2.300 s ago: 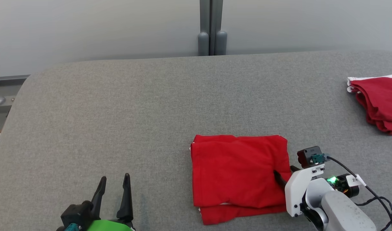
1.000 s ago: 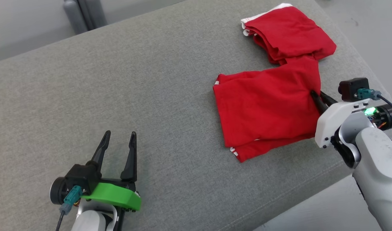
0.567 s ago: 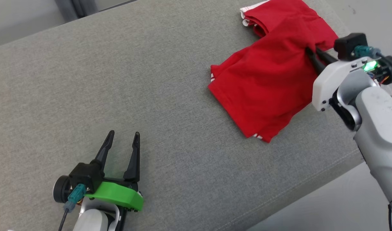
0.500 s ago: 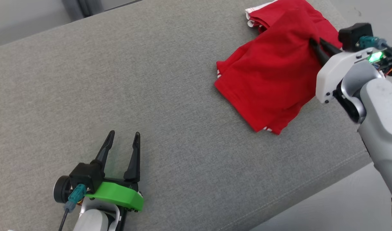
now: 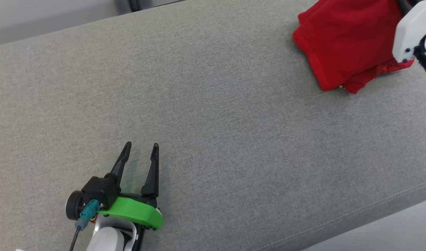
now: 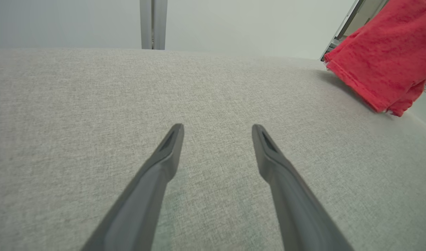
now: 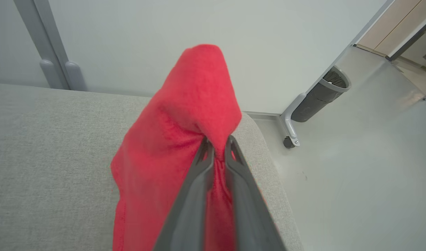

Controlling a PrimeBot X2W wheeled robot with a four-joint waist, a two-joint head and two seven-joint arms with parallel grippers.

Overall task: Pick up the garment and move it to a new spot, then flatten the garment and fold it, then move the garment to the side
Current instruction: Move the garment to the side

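The red garment (image 7: 178, 132) hangs bunched from my right gripper (image 7: 218, 141), whose fingers are shut on a fold of it near the table's far right end. In the head view the garment (image 5: 341, 42) is at the top right, partly behind my white right wrist (image 5: 408, 35). From the left wrist view the garment (image 6: 383, 69) is lifted, its lower corner close to the table. My left gripper (image 5: 141, 146) rests at the lower left, open and holding nothing, its two fingers (image 6: 164, 157) spread over bare fabric.
The grey fabric-covered table (image 5: 213, 87) has its front edge running across the lower right of the head view. Beyond its right end is bare floor (image 7: 355, 174) with a wheeled leg (image 7: 289, 139). A grey post (image 7: 56, 69) stands at the wall behind.
My right gripper has carried the garment up off the table and towards the far right end. The head camera has turned with it. My left gripper has stayed open in place.
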